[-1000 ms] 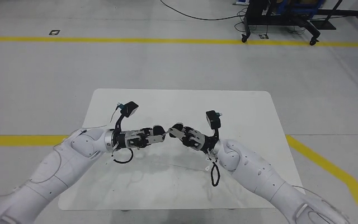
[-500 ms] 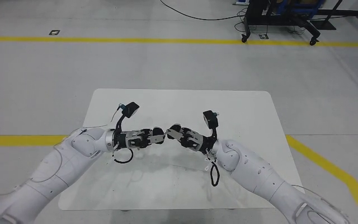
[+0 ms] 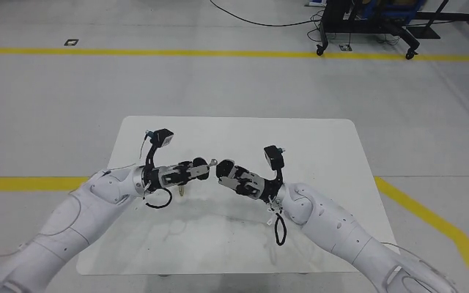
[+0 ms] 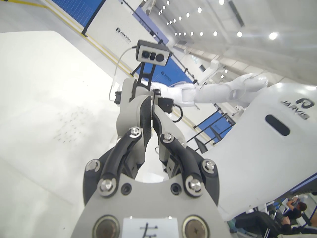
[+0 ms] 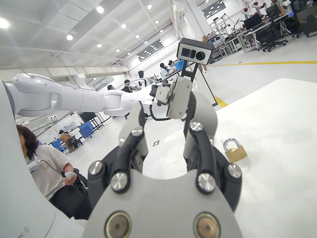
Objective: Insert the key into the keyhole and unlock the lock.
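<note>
White desk (image 3: 322, 139), both arms held above its middle with their tips nearly facing. Left pincer (image 4: 149, 107): pads pressed together, with a thin pale sliver sticking out past the tip toward the other arm. This is most likely the key (image 3: 212, 162), though it is too small to confirm. Right pincer (image 5: 168, 107): fingers spread with nothing between them, aimed at the left one, near it but apart. Brass padlock (image 5: 234, 149) lies on the desk below the raised pincers, touched by neither. Its steel shackle appears seated in the body, so it reads as locked; the keyhole face cannot be made out. A small brass spot by the left wrist in the top view is probably the same lock. Progress, as judged: early. The key seems to be in hand, but the lock is unheld, the key is not in the keyhole and no turn has been made. Left to do: take up or steady the lock, likely with the free right pincer, line the key up, insert and turn. Beyond the desk: grey floor, yellow line (image 3: 220, 53), dark wheeled cart (image 3: 366, 22) at the far edge.
</note>
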